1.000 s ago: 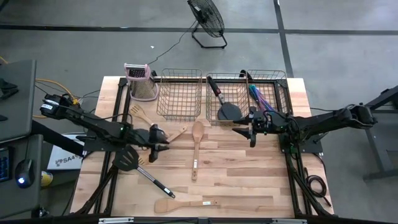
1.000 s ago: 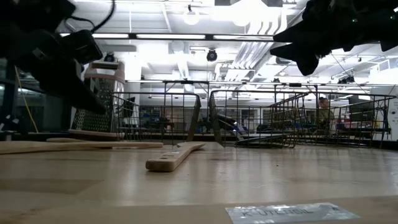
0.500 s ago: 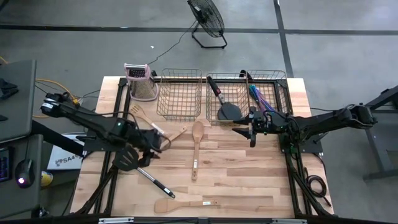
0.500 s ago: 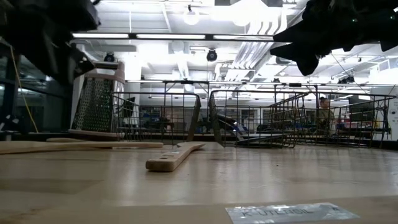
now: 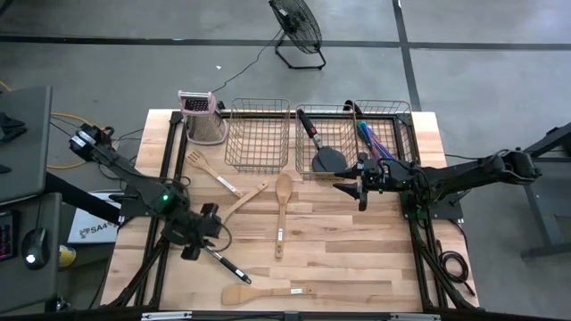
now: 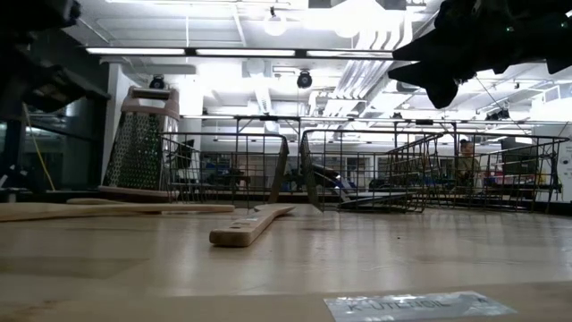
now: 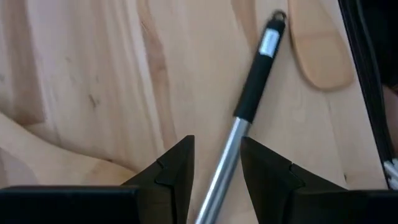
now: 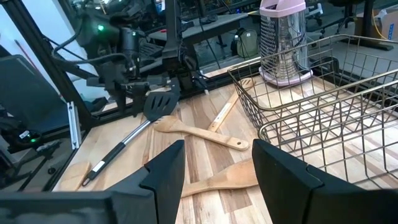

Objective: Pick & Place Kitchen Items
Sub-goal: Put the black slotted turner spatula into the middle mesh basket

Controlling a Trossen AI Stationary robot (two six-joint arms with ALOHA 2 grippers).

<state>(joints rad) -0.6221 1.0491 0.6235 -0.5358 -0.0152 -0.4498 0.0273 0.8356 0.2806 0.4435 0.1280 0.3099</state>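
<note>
Front edge: a flat pale wooden spatula [image 5: 259,292] lies on the plank-topped wooden counter [image 5: 357,259], untouched.
Left pincer: the left pincer [image 7: 216,163] hangs low over the black slotted spatula with a steel shaft and black grip [image 5: 214,259]; its dark fingers stand narrowly apart, one on each side of the shaft, not yet gripping it.
Middle of counter: a long pale wooden spoon [image 5: 283,214], a smaller wooden spoon [image 5: 243,201] and a slotted wooden turner [image 5: 207,169] lie loose, smooth and matte.
Right pincer: the right pincer [image 5: 362,187] hovers just in front of the baskets, fingers parted fairly wide, holding nothing.
Back row: the middle wire mesh basket [image 5: 308,111] holds a black round-headed spatula [image 5: 323,153] and the right one slim blue-purple cutlery [image 5: 373,138]; the left wire mesh basket [image 5: 259,134] looks empty.
Corner: a metal box grater with a pink top [image 5: 202,116] stands upright.
Progress: partly done by my reading; five utensils remain out.
</note>
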